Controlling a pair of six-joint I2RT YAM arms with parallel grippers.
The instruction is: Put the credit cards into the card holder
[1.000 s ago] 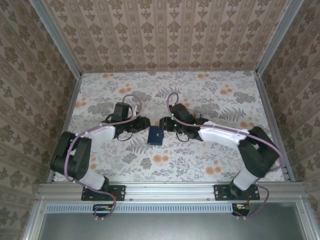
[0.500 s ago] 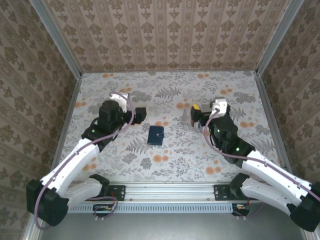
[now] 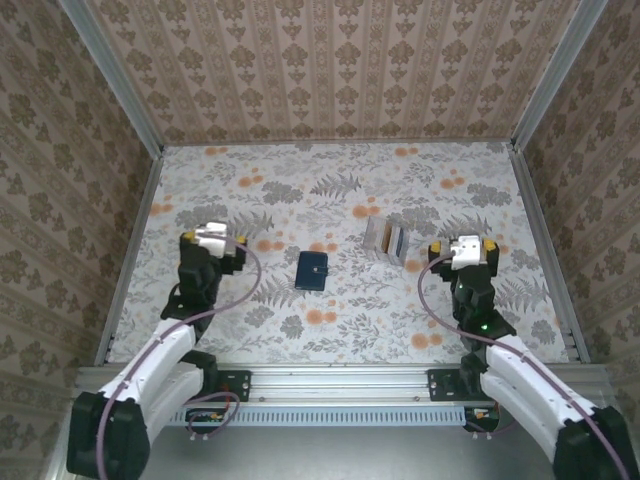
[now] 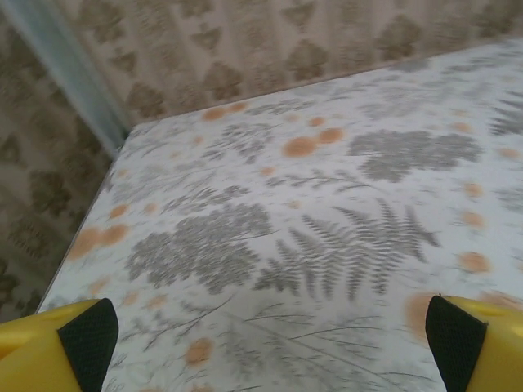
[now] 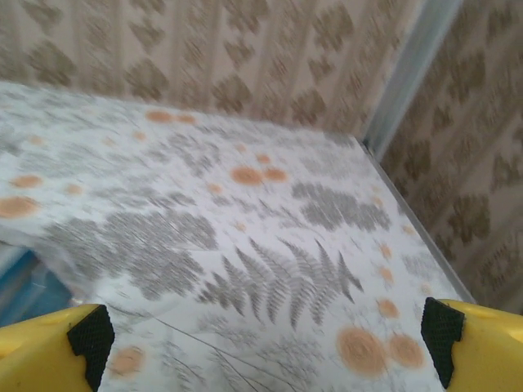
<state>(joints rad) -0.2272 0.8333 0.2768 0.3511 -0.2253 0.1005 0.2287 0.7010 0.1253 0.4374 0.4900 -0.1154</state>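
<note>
A: Where's the card holder [image 3: 312, 270]?
B: Seen from above, it lies closed and flat on the floral table [image 3: 330, 190], between the two arms, with a slotted rack [image 3: 385, 240] off to its right.
A: And the grippers?
B: The wrist views settle that. The left gripper [image 4: 271, 339] and right gripper [image 5: 265, 335] both gape wide, grasping nothing.

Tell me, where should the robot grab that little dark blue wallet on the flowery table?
Probably by its two long edges, coming straight down from above. The card holder lies flat and closed on the table, so only its thin edges can be pinched, and the narrow width is easiest to span.
</note>
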